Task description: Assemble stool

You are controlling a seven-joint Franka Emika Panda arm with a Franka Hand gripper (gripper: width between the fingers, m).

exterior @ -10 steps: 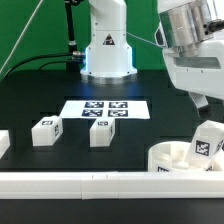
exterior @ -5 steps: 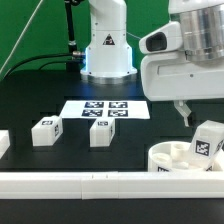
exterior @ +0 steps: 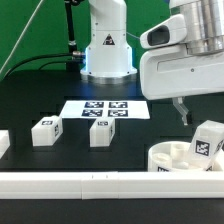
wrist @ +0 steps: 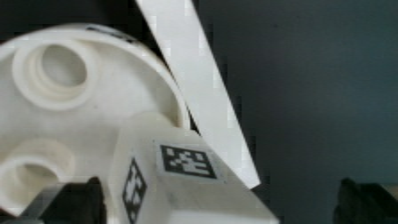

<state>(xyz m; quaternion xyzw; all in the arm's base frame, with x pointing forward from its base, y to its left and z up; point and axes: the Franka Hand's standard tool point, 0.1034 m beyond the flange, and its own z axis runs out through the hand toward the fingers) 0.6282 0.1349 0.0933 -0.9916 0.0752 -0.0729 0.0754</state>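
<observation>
Step in hand, as I judge it: approach for a leg grab. The pincer [wrist: 228, 200] hovers empty, fingers wide apart, above the white blocky tagged leg [exterior: 207, 140]. That leg stands at the rim of the white round plastic seat disc [exterior: 172, 158], on the exterior view's right of the black table [exterior: 40, 105]. Seated in the disc or only resting on it: cannot tell. A second white tagged leg block [exterior: 45, 131] and a third leg block [exterior: 101, 132] lie loose near the marker board [exterior: 105, 110], well apart from the disc. The next move likely calls for dropping down, centring on the leg and closing on its flat sides.

Only the wrist view shows the disc's round holes [wrist: 54, 75] and both fingertips flanking the leg. Only the exterior view shows the loose legs, the board and the air gap between pincer and leg. The long white rail [exterior: 90, 182] runs just beside the disc.
</observation>
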